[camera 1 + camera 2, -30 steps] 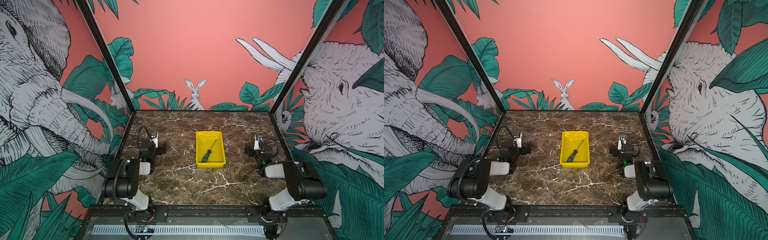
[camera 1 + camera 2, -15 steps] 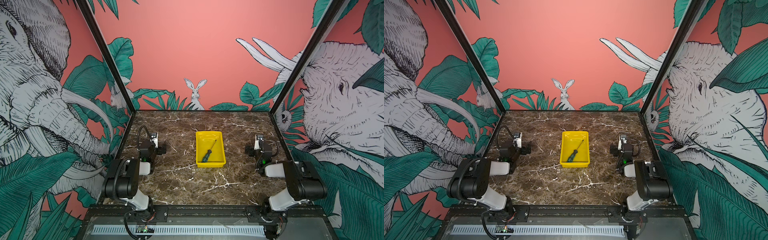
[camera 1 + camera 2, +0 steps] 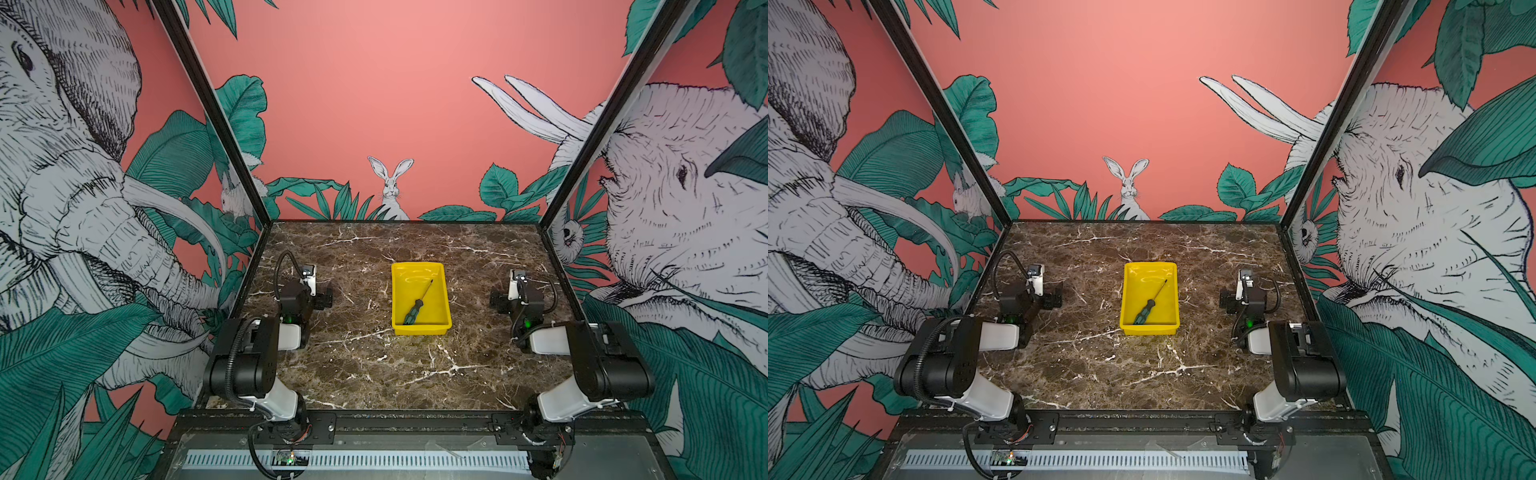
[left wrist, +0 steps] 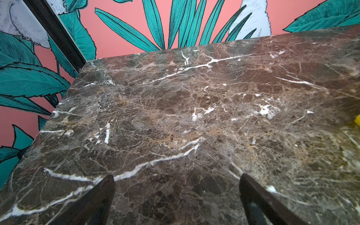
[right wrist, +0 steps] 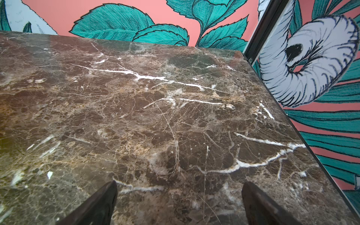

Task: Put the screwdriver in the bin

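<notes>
The screwdriver (image 3: 413, 313) (image 3: 1144, 311), green and black handle with a thin dark shaft, lies slantwise inside the yellow bin (image 3: 420, 329) (image 3: 1149, 330) at the middle of the marble table in both top views. My left gripper (image 3: 311, 293) (image 4: 176, 180) rests low at the table's left, well apart from the bin, open with only bare marble between its fingers. On the right, equally far from the bin, my right gripper (image 3: 508, 296) (image 5: 179, 186) is open and empty. A yellow sliver of the bin (image 4: 357, 119) shows at the edge of the left wrist view.
Painted walls enclose the brown marble table (image 3: 374, 374) on the left, back and right. Both arm bases sit on a black rail (image 3: 415, 424) along the front edge.
</notes>
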Controlling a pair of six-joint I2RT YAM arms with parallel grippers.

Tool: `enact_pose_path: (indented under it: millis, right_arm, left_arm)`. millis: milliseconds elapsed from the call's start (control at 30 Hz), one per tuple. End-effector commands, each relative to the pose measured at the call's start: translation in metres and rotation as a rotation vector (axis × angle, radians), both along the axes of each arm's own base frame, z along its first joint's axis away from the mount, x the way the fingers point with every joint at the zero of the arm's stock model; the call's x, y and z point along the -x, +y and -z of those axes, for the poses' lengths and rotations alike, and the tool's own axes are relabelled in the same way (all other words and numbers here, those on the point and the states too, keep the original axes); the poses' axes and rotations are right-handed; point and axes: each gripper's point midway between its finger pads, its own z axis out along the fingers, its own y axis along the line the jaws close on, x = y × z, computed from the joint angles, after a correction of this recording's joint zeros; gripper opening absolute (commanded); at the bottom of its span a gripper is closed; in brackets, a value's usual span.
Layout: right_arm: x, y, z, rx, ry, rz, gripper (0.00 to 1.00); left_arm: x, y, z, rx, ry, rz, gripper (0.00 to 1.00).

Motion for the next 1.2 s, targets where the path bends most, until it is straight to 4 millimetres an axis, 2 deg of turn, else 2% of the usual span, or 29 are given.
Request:
enact_pose_path:
  millis: [0, 267, 433, 500, 733, 967, 1067, 1167]
  right_arm:
    - [-0.008, 0.001, -0.017, 0.003, -0.057, -0.003, 0.99]
    - [-0.007, 0.001, -0.018, 0.004, -0.065, -0.004, 0.99]
    - [0.018, 0.005, -0.028, -0.001, -0.207, -0.03, 0.99]
    - [0.021, 0.002, -0.028, 0.0, -0.225, -0.013, 0.99]
    - [-0.005, -0.012, -0.018, 0.011, -0.066, 0.078, 0.99]
    - [-0.002, -0.008, -0.019, 0.009, -0.09, 0.056, 0.99]
    - [-0.008, 0.0, -0.015, 0.011, -0.045, 0.004, 0.99]
    - [-0.008, 0.001, -0.015, -0.002, -0.047, -0.003, 0.99]
  left_arm:
    - [-0.002, 0.001, -0.008, -0.01, -0.027, -0.002, 1.0]
    - [-0.002, 0.001, -0.008, -0.011, -0.028, -0.001, 1.0]
    - [-0.002, 0.001, -0.008, -0.01, -0.026, -0.001, 1.0]
    - [-0.002, 0.001, -0.008, -0.01, -0.027, -0.001, 1.0]
    - [-0.002, 0.0, -0.008, -0.009, -0.027, -0.001, 1.0]
    - [-0.002, 0.001, -0.008, -0.01, -0.028, -0.001, 1.0]
    - [-0.002, 0.001, -0.008, -0.01, -0.027, -0.001, 1.0]
    - [-0.002, 0.001, -0.008, -0.01, -0.027, -0.001, 1.0]
